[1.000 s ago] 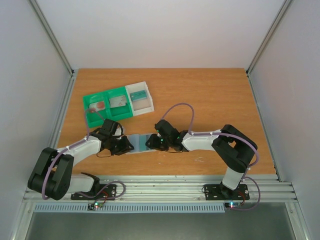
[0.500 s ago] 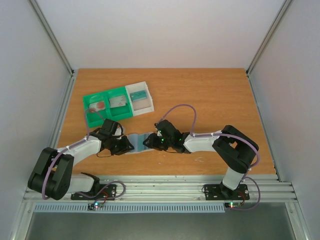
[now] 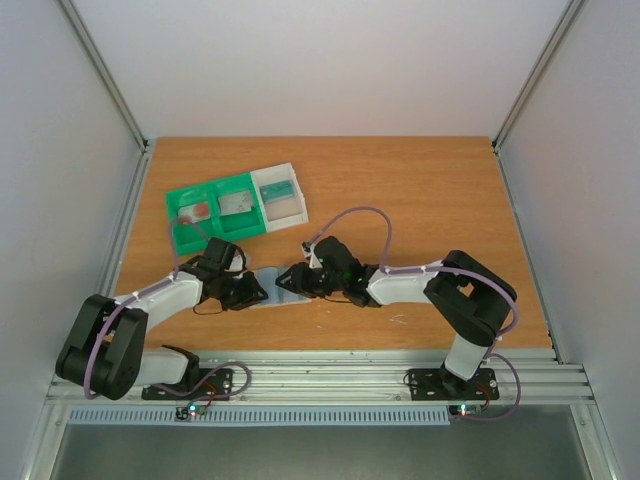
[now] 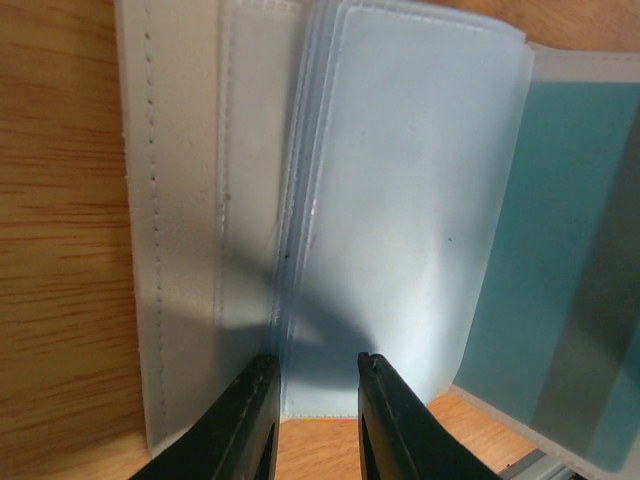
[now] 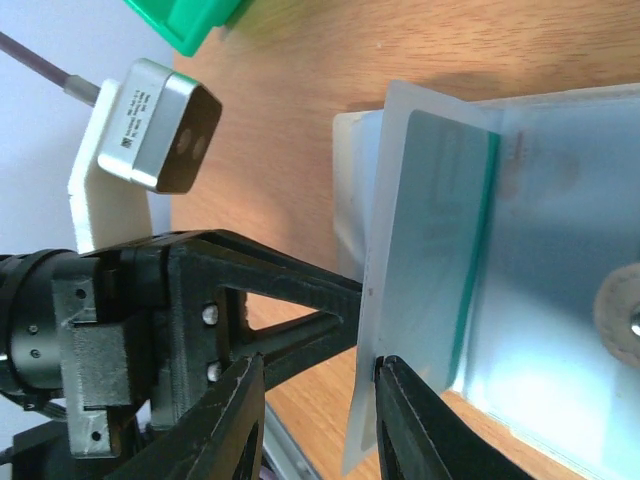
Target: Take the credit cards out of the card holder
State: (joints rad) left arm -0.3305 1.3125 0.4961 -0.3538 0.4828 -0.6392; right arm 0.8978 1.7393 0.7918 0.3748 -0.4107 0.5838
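The pale blue-grey card holder (image 3: 268, 286) lies open on the table between my two grippers. My left gripper (image 3: 248, 292) is open a little, its fingertips (image 4: 248, 400) resting on the holder's (image 4: 420, 200) near edge beside a pocket seam. A teal credit card (image 4: 560, 260) shows inside a clear pocket. My right gripper (image 3: 292, 279) is open. In the right wrist view one pocket leaf (image 5: 400, 330) stands up on edge against the inner side of its right finger (image 5: 405, 425), with the teal card (image 5: 440, 230) inside; the right gripper (image 5: 318, 370) grips nothing.
A green-and-white three-compartment tray (image 3: 222, 228) stands at the back left, holding a red card (image 3: 197, 211), a grey card (image 3: 238, 202) and a teal card (image 3: 281, 187). The left arm's fingers (image 5: 290, 285) and wrist camera (image 5: 160, 125) are close to my right gripper.
My right gripper has moved left toward the left gripper, tipping a pocket leaf of the holder up on edge. The left gripper has stayed put.
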